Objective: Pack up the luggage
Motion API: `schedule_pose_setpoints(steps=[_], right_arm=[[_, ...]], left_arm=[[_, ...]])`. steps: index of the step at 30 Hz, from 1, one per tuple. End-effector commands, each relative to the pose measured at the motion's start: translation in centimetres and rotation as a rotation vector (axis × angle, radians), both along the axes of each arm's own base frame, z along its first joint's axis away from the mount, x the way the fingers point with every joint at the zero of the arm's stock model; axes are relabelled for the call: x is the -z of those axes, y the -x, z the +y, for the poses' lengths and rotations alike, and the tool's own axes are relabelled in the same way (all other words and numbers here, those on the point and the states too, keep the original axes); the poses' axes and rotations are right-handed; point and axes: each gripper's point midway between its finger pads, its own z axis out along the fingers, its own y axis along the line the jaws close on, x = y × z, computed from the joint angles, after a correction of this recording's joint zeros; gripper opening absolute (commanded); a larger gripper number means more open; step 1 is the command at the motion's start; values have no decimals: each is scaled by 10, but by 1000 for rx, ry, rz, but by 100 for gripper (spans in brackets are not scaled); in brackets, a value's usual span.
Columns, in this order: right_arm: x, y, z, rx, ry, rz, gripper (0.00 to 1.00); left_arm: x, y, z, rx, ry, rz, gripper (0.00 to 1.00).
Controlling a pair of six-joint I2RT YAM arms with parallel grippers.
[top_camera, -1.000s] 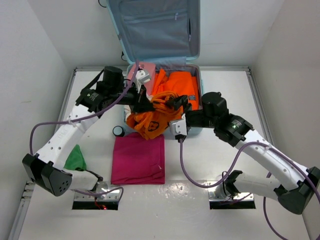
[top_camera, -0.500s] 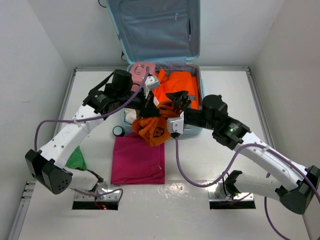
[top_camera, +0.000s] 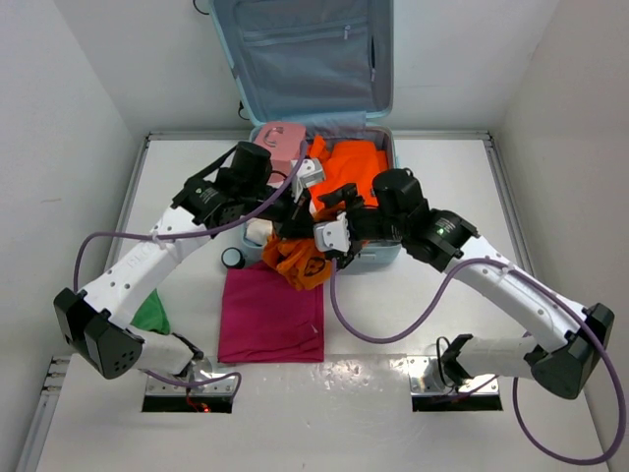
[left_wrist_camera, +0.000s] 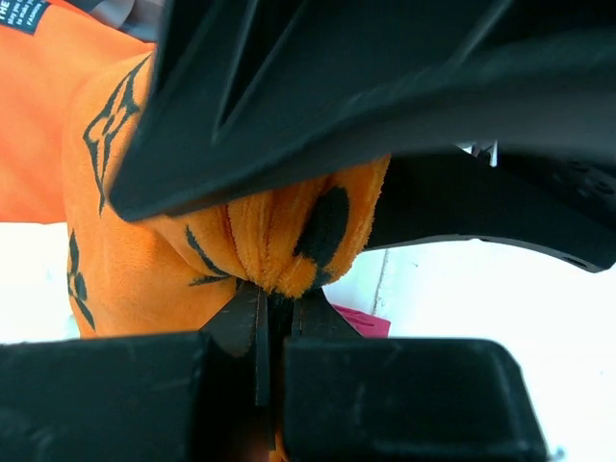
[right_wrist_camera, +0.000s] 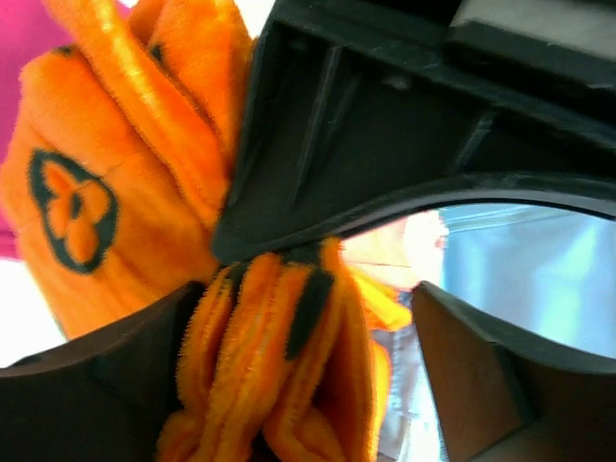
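White walls close in a white table (top_camera: 442, 324). At its far edge lies the large pale aqua-blue hard-shell suitcase (top_camera: 295, 69), open, with its lined lid standing against the back wall. Folded bright orange clothing (top_camera: 359, 167) fills the base, and a small pink boxy vanity case (top_camera: 283, 138) sits in its left far corner.

On the table near the suitcase lie a folded magenta cloth (top_camera: 272, 315), a crumpled green cloth (top_camera: 149, 313) further left, and a small round black-rimmed object (top_camera: 233, 258).

Both arms crowd the suitcase's near edge and hide most of that rim. A plush orange cloth with black motifs (top_camera: 300, 264) hangs there over the magenta cloth.

The left wrist view shows the left gripper (left_wrist_camera: 274, 308) pinched together on a bunched fold of the plush cloth, just under the right gripper's black body. In the right wrist view the right gripper (right_wrist_camera: 298, 327) has its fingers spread wide on either side of the same bunch, with pale blue suitcase behind. Neither detail shows from overhead.
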Motion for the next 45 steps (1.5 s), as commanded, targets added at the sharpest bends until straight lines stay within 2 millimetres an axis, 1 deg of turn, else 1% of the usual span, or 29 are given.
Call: schedule_pose_setpoints(steps=[1,5,7,8,9,10,12,13,14,15,16,17,18,19,21,22,24,28,30,32,36,37,38,39,40,41,43,44,45], right_arm=[[9,5,-4,-19,56,76,81],[14,2,-7,-9,122,121,62],[21,3,-11,-3,156,140,45],[24,3,-12,-2,166,144,35],[25,1,-13,6,176,140,11],[26,0,-13,12,178,139,0],[30,-4,-16,39,190,128,0],[27,-9,-15,53,182,109,0],[29,-13,-17,89,170,130,0],[24,-24,-18,131,151,123,0],[18,-37,-25,182,125,123,0],[5,-44,-26,223,76,156,0],[4,-61,-29,279,60,216,0],[5,-69,-38,333,39,287,0],[-12,-91,-36,415,-37,366,0],[-25,-107,-47,466,-76,361,0],[-29,-131,-53,524,-131,377,0],[-55,-183,-71,601,-254,270,0],[-72,-200,-78,609,-287,206,0],[-77,-226,-84,608,-315,137,0],[-74,-261,-91,616,-349,44,0],[-81,-269,-95,620,-368,8,0],[-76,-283,-91,613,-379,-13,0],[-76,-292,-98,628,-386,-31,0],[-88,-299,-98,620,-416,-76,0],[-79,-317,-99,627,-420,-95,0],[-87,-338,-103,643,-454,-167,0],[-82,-353,-108,658,-460,-182,0],[-102,-360,-113,671,-495,-247,0]], left_arm=[[-41,8,-11,73,94,-132,0],[-52,8,-7,56,104,-166,0],[-58,8,-8,56,112,-178,0],[-63,11,-9,70,126,-182,0],[-67,14,-8,78,135,-187,0],[-69,13,-9,78,142,-197,0],[-75,13,-6,62,148,-210,0],[-80,7,-2,35,153,-234,4],[-84,0,6,-29,144,-249,18],[-92,-8,12,-84,151,-272,27],[-97,-23,24,-169,160,-284,84],[-104,-30,33,-230,171,-305,85],[-112,-46,49,-351,160,-347,100],[-126,-48,63,-421,183,-392,100],[-150,-70,94,-618,218,-464,100],[-157,-74,104,-672,231,-481,100],[-162,-84,122,-757,218,-502,100],[-161,-93,136,-805,200,-504,100],[-147,-100,138,-820,177,-472,100],[-138,-106,139,-829,170,-453,100],[-112,-122,147,-859,135,-411,100],[-104,-126,149,-862,122,-395,100],[-101,-129,149,-856,119,-385,100],[-94,-135,150,-856,107,-369,100],[-90,-139,152,-868,103,-354,100],[-86,-143,155,-872,98,-344,100],[-72,-154,162,-890,80,-306,100],[-68,-157,162,-880,79,-291,100],[-63,-160,164,-884,79,-273,100]])
